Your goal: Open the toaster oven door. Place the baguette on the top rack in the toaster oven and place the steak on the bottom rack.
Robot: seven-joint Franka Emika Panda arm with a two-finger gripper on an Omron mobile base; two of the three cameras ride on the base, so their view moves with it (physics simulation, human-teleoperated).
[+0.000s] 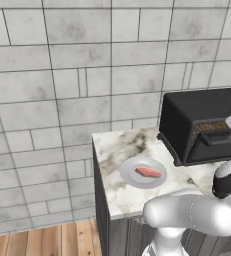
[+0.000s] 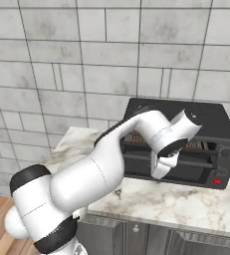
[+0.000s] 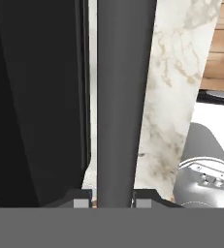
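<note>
Pincer (image 3: 112,202) straddles the toaster oven door (image 3: 40,97) handle bar (image 3: 125,97) — bar runs lengthwise straight between the fingertips, which look nearly clamped on it.

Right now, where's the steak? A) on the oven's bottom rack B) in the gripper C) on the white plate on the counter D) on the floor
C: the steak lies on the white plate on the counter, left of the toaster oven.
</note>
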